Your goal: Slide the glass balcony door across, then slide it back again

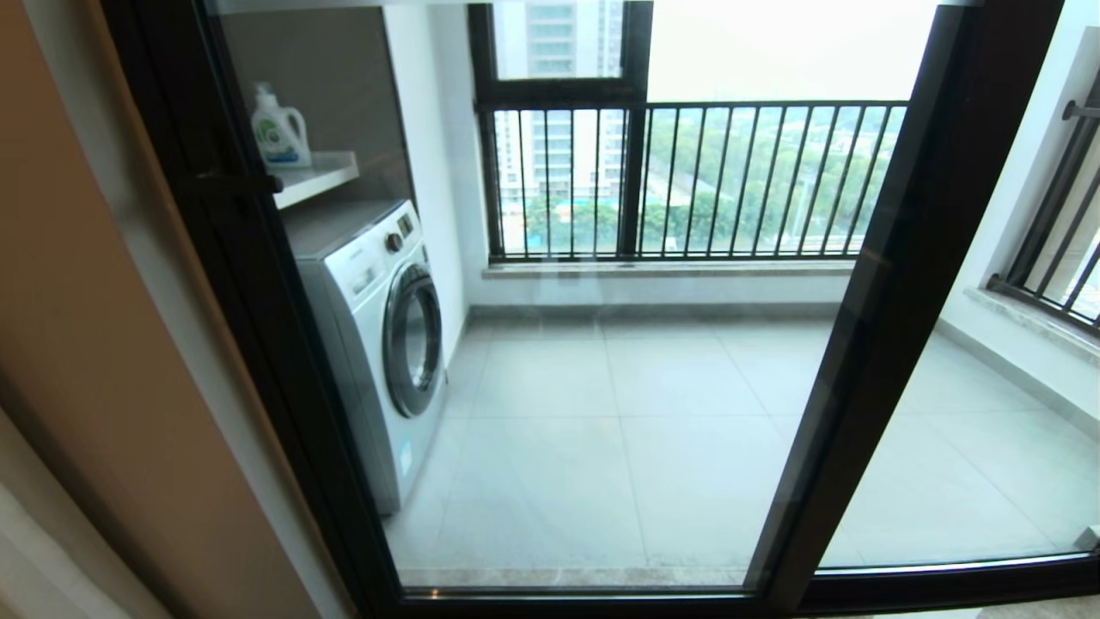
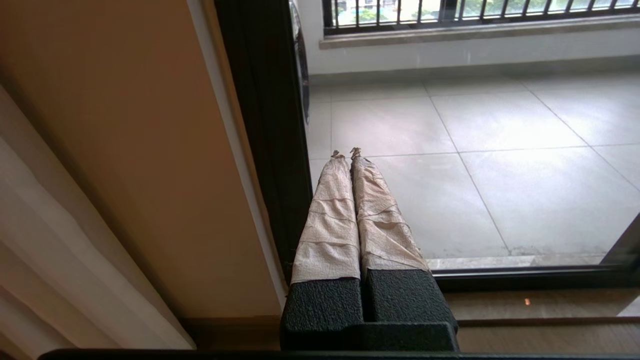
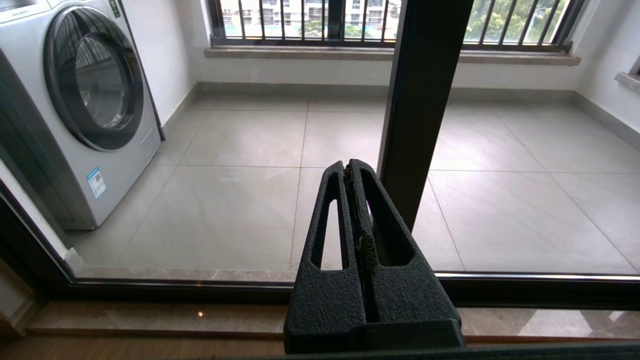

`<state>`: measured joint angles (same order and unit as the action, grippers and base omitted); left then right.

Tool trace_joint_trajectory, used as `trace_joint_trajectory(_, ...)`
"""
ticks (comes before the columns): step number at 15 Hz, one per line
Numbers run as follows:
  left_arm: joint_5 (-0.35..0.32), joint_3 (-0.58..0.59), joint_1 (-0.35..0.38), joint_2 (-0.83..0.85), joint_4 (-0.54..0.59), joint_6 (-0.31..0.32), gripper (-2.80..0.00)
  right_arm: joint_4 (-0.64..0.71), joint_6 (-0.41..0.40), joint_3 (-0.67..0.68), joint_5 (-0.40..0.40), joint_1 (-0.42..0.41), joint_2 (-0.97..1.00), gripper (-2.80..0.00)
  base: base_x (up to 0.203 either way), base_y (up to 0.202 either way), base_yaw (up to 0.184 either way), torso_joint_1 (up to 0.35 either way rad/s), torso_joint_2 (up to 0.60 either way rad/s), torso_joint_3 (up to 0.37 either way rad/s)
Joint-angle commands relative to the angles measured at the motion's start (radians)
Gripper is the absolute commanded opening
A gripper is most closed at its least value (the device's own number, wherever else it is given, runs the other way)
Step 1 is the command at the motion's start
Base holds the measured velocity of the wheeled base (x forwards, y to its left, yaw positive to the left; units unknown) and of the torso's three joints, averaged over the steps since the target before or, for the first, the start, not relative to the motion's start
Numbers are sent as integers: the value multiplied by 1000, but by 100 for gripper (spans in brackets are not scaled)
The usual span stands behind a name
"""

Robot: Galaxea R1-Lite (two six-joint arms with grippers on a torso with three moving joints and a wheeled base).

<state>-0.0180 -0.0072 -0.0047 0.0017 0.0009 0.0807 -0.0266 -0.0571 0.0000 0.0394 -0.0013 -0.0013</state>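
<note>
Glass balcony door [image 1: 550, 387], a tall clear pane in a slim black-brown metal frame, is filling the centre of the head view, its left upright running from upper left to lower centre and carrying a small dark latch handle [image 1: 236, 183] in the upper left of the frame. Neither arm is showing in the head view. The left gripper [image 2: 345, 152], its fingers wrapped in pale creased tape, is sitting clenched on nothing at lower centre of its wrist view, tips pointing along the glass just beside that dark upright, which is rising immediately to their left; judged from this, the left arm is the nearer one to the handle side. The right gripper [image 3: 348, 167], of black pebbled plastic with slotted fingers, is likewise clenched and empty, hanging beside the other upright. Beyond the glass are lying smooth grey floor tiles [image 1: 619, 413], a white washing machine [image 1: 378, 335] and a black barred railing [image 1: 687, 180].
</note>
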Motion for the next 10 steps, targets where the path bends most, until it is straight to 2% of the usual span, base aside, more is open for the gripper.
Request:
trace_joint_trajectory(1,-4,7,0,1,2,9,-280,-1,-1,12,1,0,1,-280,0,0,0,0,0,0)
trace_joint_trajectory(3,4,7,0,1,-1,-15,-280,0,-1,12,1,1,1,-280,0,0,0,0,0,0)
trace_joint_trajectory(5,15,7,0,1,-2,-79,-280,-1,-1,12,1,0,0,-280,0,0,0,0,0,0)
trace_joint_trajectory(10,16,7,0,1,-2,-79,-280,-1,-4,12,1,0,1,-280,0,0,0,0,0,0)
